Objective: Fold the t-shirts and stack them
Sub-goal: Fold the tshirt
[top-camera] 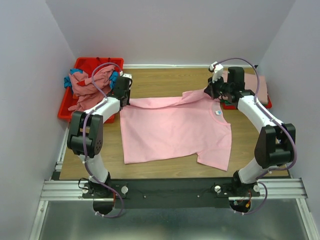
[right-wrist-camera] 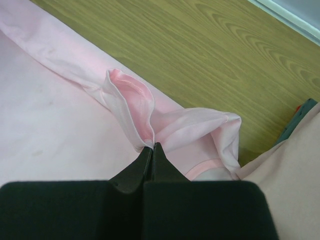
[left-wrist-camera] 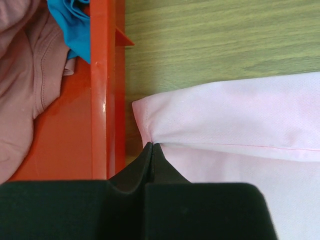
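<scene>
A bright pink t-shirt lies spread on the wooden table, its far edge lifted. My left gripper is shut on its far left corner, beside the red bin's wall. My right gripper is shut on bunched cloth near the collar at the far right. Dusty rose and teal shirts lie heaped in the red bin. Another dusty rose shirt lies folded at the far right.
The red plastic bin stands at the far left, its wall next to my left fingers. Other folded shirts, red and green, lie under the folded shirt at the far right. White walls close in both sides.
</scene>
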